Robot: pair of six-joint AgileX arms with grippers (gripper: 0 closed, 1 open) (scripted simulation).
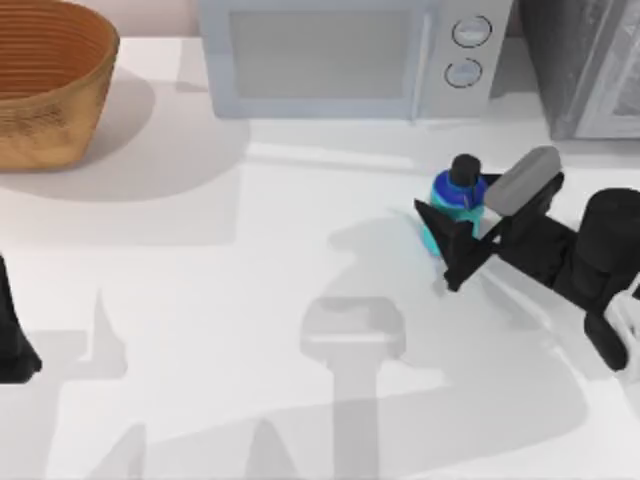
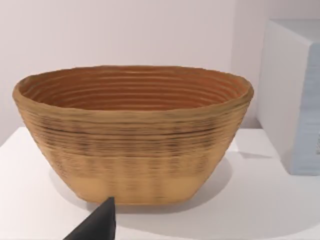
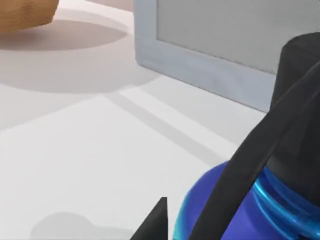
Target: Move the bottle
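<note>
The bottle [image 1: 457, 196] is small and cyan with a blue shoulder and a black cap. It is upright at the right of the table, just in front of the microwave [image 1: 345, 52]. My right gripper [image 1: 440, 245] reaches in from the right and is shut on the bottle, one dark finger on each side of its body. In the right wrist view the blue shoulder [image 3: 240, 220] and black cap [image 3: 300, 65] sit very close, partly behind a finger [image 3: 250, 160]. I cannot tell whether the base touches the table. My left arm [image 1: 12, 340] is parked at the left edge.
A woven basket [image 1: 45, 75] stands at the back left, also in the left wrist view [image 2: 132, 135]. A dark grey cabinet [image 1: 585, 60] is at the back right beside the microwave. Open white tabletop [image 1: 250, 300] spans the middle and front.
</note>
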